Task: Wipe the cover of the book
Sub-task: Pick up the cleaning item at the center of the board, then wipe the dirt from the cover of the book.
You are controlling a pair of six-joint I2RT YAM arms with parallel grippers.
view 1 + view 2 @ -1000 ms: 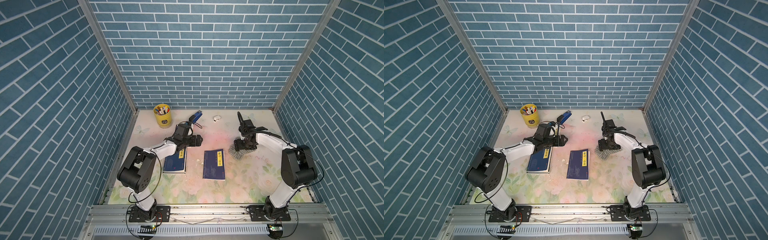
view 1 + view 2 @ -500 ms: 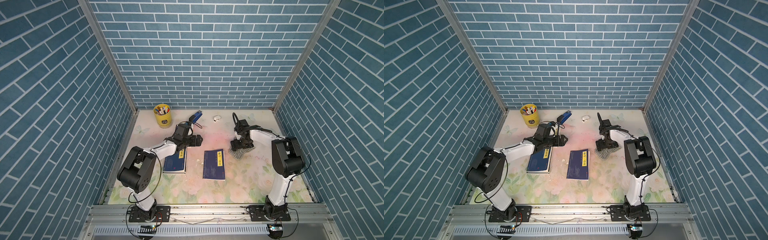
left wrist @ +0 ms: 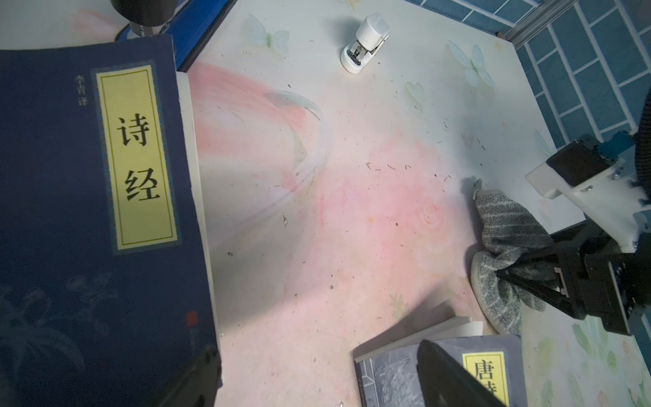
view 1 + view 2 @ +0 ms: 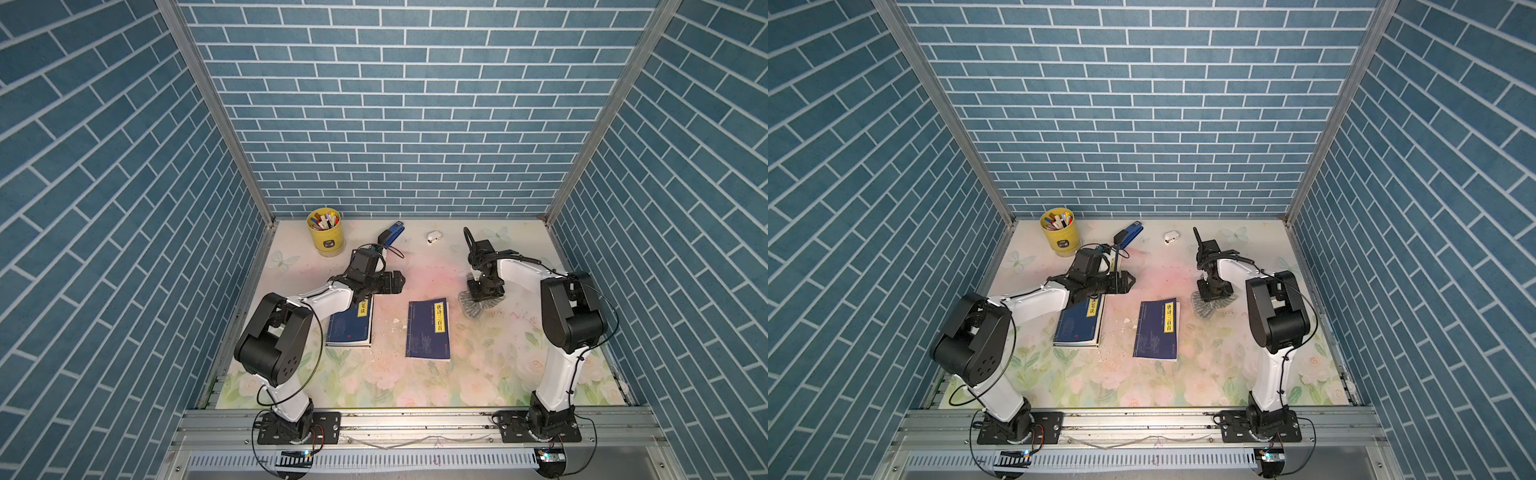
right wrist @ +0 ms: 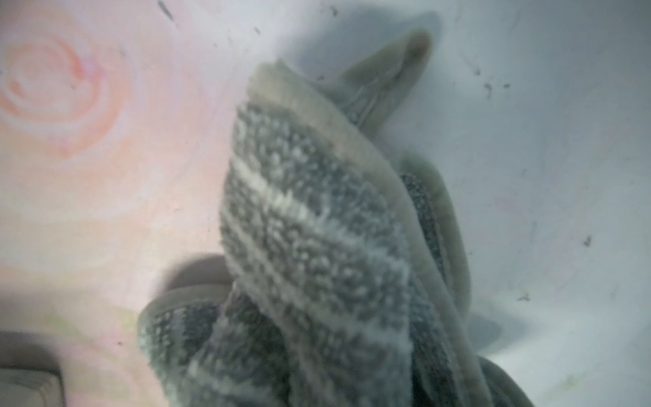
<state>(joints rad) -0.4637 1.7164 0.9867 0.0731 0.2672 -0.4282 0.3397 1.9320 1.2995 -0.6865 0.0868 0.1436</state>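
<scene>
Robot lab booth, brick-print walls (image 4: 395, 124)

**Arm poses.** The left arm (image 4: 320, 299) is reaching forward and inward from its base, with the forearm lying low and nearly level. The left gripper (image 4: 398, 282) is pointing sideways toward the right arm (image 4: 525, 272), and its jaws are standing wide apart. In the left wrist view the fingers (image 3: 192, 378) are showing far from each other. The right arm is standing upright from its base, bending at a high elbow and stretching inward. Its wrist is hanging bent, so the right gripper (image 4: 484, 296) is pointing straight down. Its jaws are pinching a cloth (image 4: 471, 309).
</scene>
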